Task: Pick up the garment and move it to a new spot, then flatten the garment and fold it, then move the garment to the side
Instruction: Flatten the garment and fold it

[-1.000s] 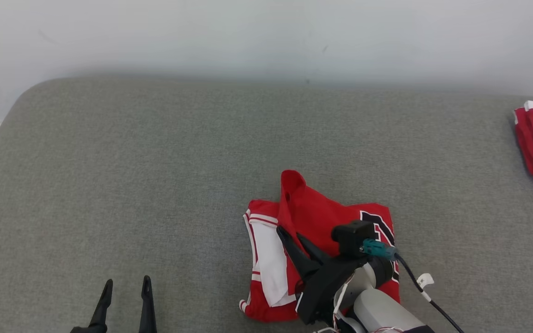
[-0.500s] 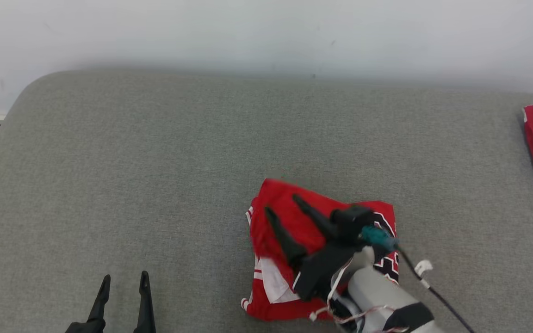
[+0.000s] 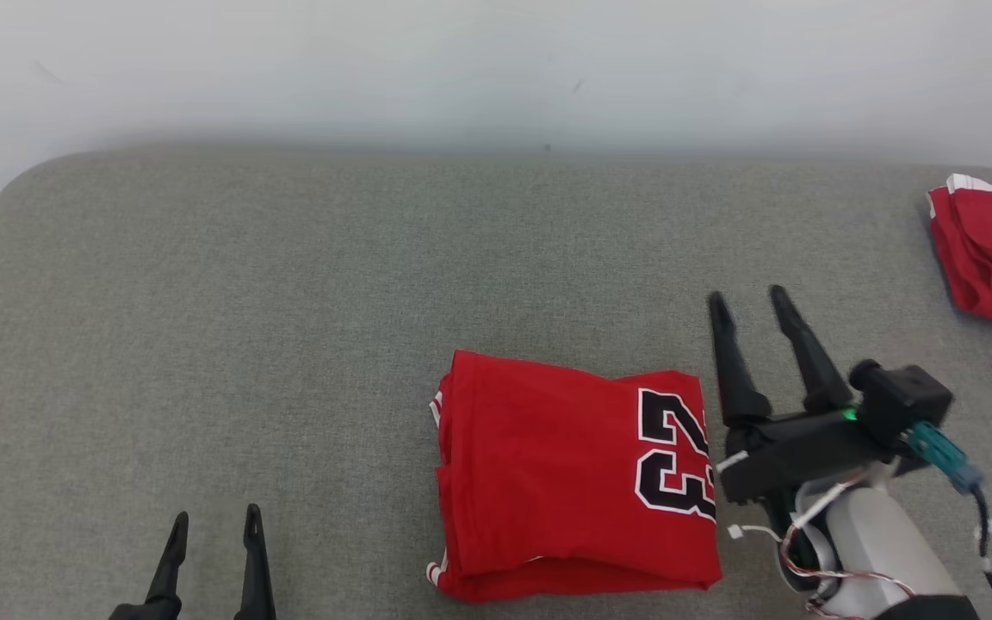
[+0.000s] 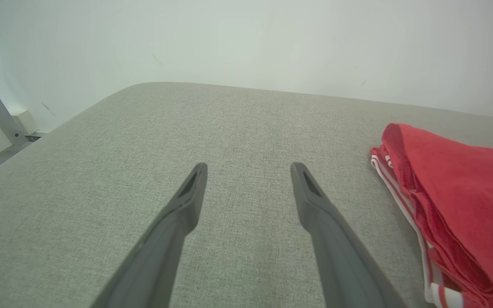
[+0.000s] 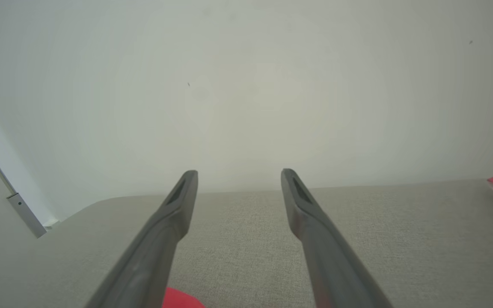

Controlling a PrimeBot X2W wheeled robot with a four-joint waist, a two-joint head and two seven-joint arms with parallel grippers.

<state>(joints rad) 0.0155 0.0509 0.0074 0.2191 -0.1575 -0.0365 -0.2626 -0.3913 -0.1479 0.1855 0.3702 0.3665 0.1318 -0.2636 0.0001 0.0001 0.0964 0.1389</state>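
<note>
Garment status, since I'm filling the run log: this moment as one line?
garment: folded, flat on grey surface | right gripper: open, empty, beside garment | left gripper: open, empty

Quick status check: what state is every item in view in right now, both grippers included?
red jersey: folded, lying flat on the grey surface, number facing up.
second red garment: bunched, at the surface's far right edge.
left gripper: jaws open, empty, left of the jersey.
right gripper: jaws open, empty, just right of the jersey.
</note>
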